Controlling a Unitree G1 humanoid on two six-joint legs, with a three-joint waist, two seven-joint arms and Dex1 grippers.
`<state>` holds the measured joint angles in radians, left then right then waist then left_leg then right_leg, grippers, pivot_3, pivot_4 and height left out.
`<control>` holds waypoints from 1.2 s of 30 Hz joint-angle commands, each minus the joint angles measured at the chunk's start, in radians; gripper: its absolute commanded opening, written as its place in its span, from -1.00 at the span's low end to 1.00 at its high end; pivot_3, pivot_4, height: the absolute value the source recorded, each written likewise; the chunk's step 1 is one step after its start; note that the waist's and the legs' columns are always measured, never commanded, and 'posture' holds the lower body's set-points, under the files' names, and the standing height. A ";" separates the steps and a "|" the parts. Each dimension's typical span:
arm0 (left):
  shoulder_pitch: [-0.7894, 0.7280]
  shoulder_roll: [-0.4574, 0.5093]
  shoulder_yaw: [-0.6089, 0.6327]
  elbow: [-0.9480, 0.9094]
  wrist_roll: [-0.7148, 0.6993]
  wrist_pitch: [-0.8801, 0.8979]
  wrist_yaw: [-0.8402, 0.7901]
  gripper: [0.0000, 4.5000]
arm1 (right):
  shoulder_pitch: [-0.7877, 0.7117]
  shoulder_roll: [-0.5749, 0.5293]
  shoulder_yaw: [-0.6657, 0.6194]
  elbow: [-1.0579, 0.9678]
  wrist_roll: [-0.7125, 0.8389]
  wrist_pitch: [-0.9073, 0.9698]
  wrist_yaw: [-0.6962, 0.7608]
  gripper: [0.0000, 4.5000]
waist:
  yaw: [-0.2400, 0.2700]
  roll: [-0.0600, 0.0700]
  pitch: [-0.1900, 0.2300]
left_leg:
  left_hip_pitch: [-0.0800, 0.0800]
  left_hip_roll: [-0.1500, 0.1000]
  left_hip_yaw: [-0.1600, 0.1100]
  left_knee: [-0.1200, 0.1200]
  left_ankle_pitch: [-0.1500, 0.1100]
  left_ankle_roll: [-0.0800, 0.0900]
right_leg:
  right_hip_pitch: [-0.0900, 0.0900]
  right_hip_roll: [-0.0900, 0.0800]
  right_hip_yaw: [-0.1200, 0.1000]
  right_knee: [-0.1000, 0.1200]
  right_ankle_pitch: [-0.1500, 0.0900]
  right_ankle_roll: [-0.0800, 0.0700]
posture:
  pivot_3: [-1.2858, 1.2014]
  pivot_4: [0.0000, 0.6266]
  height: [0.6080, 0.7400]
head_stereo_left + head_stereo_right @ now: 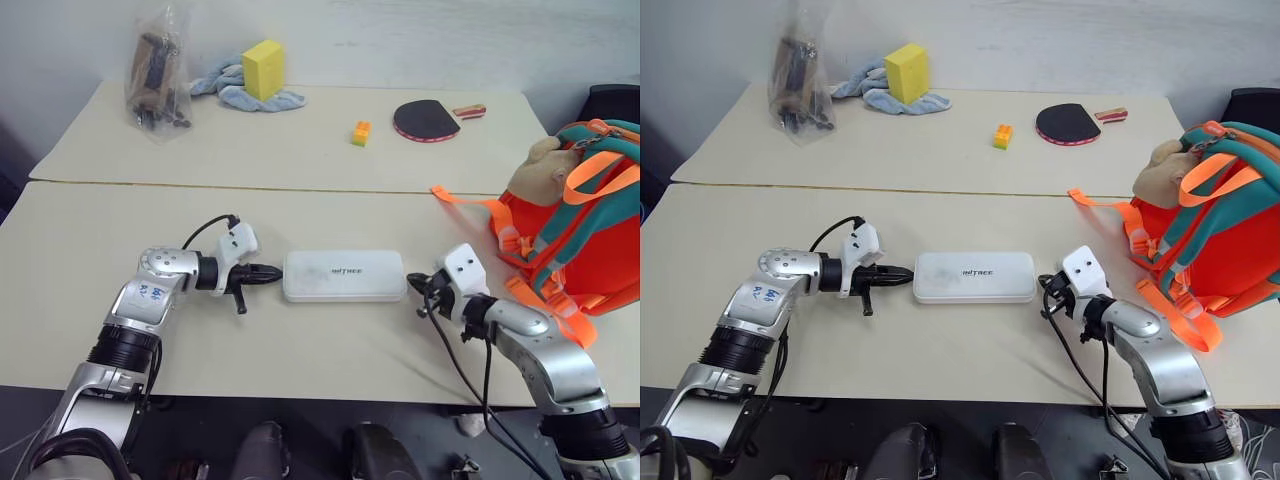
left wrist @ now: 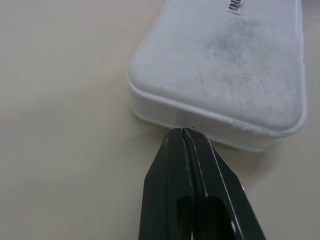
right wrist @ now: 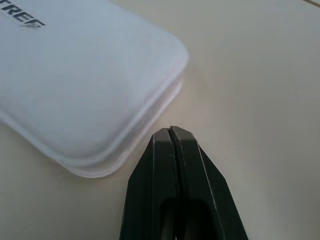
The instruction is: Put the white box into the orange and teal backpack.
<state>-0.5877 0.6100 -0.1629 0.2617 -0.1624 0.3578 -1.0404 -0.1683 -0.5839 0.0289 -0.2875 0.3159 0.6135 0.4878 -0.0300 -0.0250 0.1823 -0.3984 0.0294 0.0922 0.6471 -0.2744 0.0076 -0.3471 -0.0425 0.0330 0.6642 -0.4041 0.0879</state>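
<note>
the white box (image 1: 343, 276) lies flat on the near table (image 1: 300, 340), well left of the orange and teal backpack (image 1: 580, 235), with the left gripper (image 1: 272, 272) and right gripper (image 1: 414, 286) pressed together at its opposite ends, likely to squeeze and lift it between them.

The orange and teal backpack (image 1: 575, 225) at three o'clock runs off the picture's edge and hides most of the tan plush toy (image 1: 538, 165), while the contents of the clear plastic bag (image 1: 158, 72) at eleven o'clock stay too small to identify.
</note>
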 commanded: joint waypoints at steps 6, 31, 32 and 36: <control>-0.048 0.094 0.048 0.056 -0.117 0.318 -0.137 -0.31 | 0.014 0.018 -0.021 -0.037 -0.021 -0.023 -0.009 -1.00 | -0.002 0.000 0.000 | -0.005 0.000 0.000 0.002 0.001 -0.001 | -0.009 0.000 0.000 0.009 0.000 0.000 | 0.03 -0.52 1.00; -0.250 -0.145 0.043 0.277 -0.234 0.914 0.006 0.99 | -0.051 0.048 -0.004 0.089 -0.128 -0.139 0.017 -1.00 | 0.007 0.000 0.000 | -0.006 -0.002 0.000 0.006 0.002 0.000 | -0.009 -0.002 0.000 0.014 0.000 0.000 | 0.03 -0.52 1.00; -0.250 -0.164 0.041 0.282 -0.233 0.912 0.016 0.99 | -0.049 0.049 -0.004 0.089 -0.131 -0.140 0.017 -1.00 | 0.009 0.000 -0.001 | -0.006 -0.002 0.000 0.007 0.002 0.000 | -0.009 -0.002 0.000 0.014 0.000 0.000 | 0.03 -0.52 1.00; -0.248 -0.215 0.053 0.274 -0.245 0.929 0.044 0.99 | -0.039 0.052 -0.004 0.085 -0.139 -0.143 0.016 -1.00 | 0.016 0.001 -0.002 | -0.005 -0.002 0.000 0.008 0.002 0.000 | -0.008 -0.002 0.000 0.014 0.000 0.000 | 0.03 -0.52 1.00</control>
<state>-0.8730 0.4326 -0.0553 0.5058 -0.4103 1.2384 -1.0230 -0.2108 -0.5370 0.0338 -0.1886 0.1775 0.4925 0.4992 -0.0139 -0.0240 0.1808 -0.4039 0.0273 0.0919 0.6548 -0.2723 0.0074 -0.3550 -0.0445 0.0329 0.6778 -0.4043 0.0875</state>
